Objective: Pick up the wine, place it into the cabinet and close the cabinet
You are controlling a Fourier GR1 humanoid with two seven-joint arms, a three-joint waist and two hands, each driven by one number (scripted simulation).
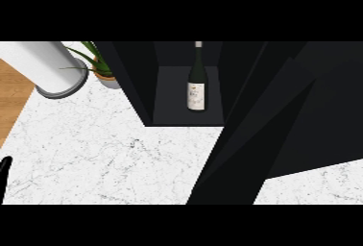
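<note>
Nearest, at the lower left edge, only a black sliver of the left hand (pixel 4 169) shows above the white marbled bench (pixel 106 149); whether its fingers are spread or curled I cannot tell, and the right hand is out of sight. The tall black cabinet door (pixel 241 144) stands open. Farther in, the dark glass wine bottle with a pale label (pixel 196 84) stands upright inside the black cabinet (pixel 138 81). Glass is likely heavy, slick and breakable, so the labelled body is probably the best place to hold it.
</note>
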